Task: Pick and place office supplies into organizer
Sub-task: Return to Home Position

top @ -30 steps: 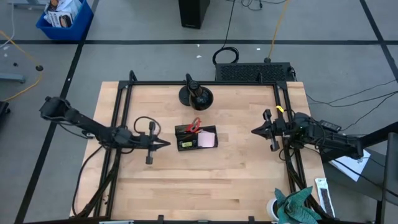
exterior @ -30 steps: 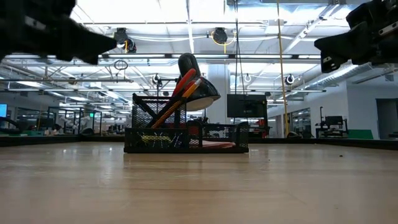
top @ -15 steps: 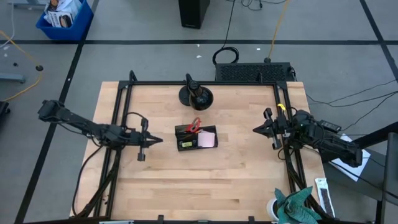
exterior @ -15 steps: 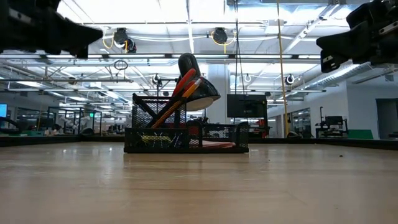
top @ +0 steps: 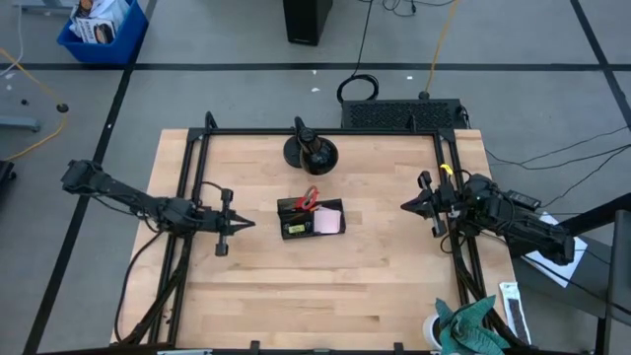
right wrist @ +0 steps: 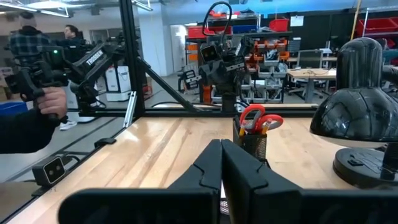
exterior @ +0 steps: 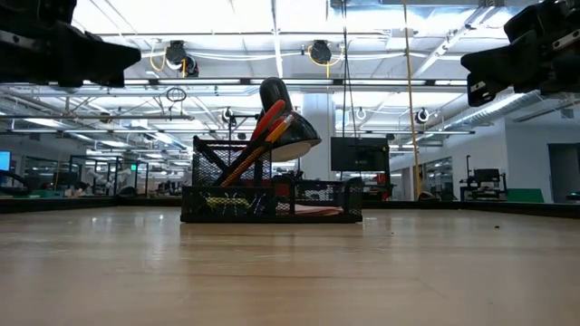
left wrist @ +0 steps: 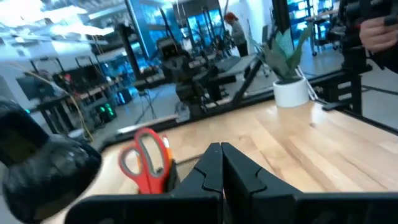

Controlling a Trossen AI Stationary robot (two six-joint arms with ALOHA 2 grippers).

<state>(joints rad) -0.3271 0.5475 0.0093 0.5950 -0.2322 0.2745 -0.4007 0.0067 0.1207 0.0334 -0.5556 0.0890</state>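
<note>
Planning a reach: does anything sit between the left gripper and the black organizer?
Nothing visible; only bare table lies between the left gripper and the organizer. The black desk lamp stands off that line.

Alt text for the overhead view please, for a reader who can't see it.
A black organizer sits near the middle of a wooden table, holding red-handled scissors and a pink sticky-note pad. The left pincer and right pincer, both shut and empty, are apart from it on either side. A round black stand base lies beyond it.
</note>
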